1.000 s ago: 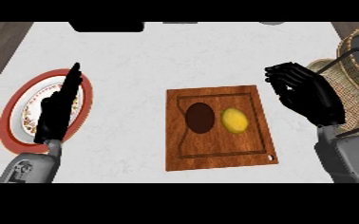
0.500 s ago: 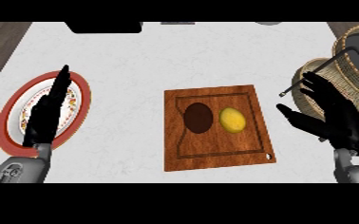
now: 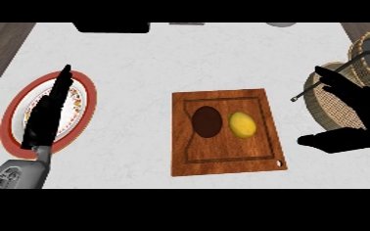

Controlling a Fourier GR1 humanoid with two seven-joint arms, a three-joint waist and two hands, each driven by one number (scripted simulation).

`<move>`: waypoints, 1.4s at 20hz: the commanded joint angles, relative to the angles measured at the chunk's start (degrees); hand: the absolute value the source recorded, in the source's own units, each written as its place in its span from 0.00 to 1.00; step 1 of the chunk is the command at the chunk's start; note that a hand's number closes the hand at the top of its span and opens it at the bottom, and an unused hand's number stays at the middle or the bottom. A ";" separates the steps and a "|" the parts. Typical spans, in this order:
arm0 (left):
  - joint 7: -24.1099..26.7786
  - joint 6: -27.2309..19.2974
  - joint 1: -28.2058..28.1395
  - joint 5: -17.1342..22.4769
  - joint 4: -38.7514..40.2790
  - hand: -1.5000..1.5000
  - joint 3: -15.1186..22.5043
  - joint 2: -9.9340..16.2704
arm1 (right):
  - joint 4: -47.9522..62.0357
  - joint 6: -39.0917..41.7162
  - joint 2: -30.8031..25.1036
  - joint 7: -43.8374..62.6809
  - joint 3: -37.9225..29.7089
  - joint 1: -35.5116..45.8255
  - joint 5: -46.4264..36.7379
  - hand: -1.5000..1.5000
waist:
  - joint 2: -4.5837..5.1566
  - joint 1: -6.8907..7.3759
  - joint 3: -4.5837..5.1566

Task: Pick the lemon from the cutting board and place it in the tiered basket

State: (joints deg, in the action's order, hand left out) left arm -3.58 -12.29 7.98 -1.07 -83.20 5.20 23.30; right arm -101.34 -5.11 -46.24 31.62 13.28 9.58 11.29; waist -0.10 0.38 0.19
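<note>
A: Found the lemon (image 3: 242, 124)?

B: Yes. Sat on the cutting board (image 3: 227, 164), a bit toward 3 o'clock from the board's middle. Looked yellow and round. Was not held by any hand.

A: Sat there alone?

B: No. Lay just beside a dark brown oval thing (image 3: 207, 121), at 9 o'clock from the lemon. Could not tell whether touching or not.

A: And saw the tiered basket (image 3: 325, 110)?

B: Yes. Stood at 3 o'clock from the board, near the edge of the view. Looked round, woven and tan. Was partly hidden behind the right hand (image 3: 345, 103).

A: Looked at that hand closely?

B: Yes. Was black and hung in front of the basket, apart from the lemon. Had its fingers spread wide and its thumb stuck out toward 9 o'clock, toward the board. Held nothing.

A: And checked the left hand (image 3: 45, 117)?

B: Hung over a plate (image 3: 18, 110) with a red rim, well apart from the board, at 9 o'clock from it. Had its fingers straight and pressed together, pointed at 12 o'clock. Held nothing too.

A: Spotted anything more?

B: Saw a white counter (image 3: 145, 63) under it all. Saw a dark thing (image 3: 112, 27) at 12 o'clock, cut off at the top. Could not tell what.
</note>
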 commanded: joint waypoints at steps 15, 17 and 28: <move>0.14 2.15 0.66 -1.55 0.54 0.50 -1.72 -2.37 | 13.22 11.28 15.00 30.28 12.45 24.47 -5.88 0.00 | 0.20 0.52 -0.18; 0.19 2.72 2.42 -1.67 2.08 0.50 -3.06 -2.01 | 11.86 16.29 11.76 32.92 8.89 25.26 -2.69 0.00 | 0.12 -0.15 -0.17; 1.00 2.85 -4.71 -3.37 -3.85 0.50 -2.92 -3.72 | 9.18 15.44 15.90 35.52 13.80 21.23 -8.93 0.00 | -0.03 0.03 -0.18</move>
State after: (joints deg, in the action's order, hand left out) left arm -3.86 -9.87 7.59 -4.25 -84.09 2.31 20.04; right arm -91.13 8.61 -31.86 61.49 25.98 31.60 4.84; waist -0.08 0.22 0.02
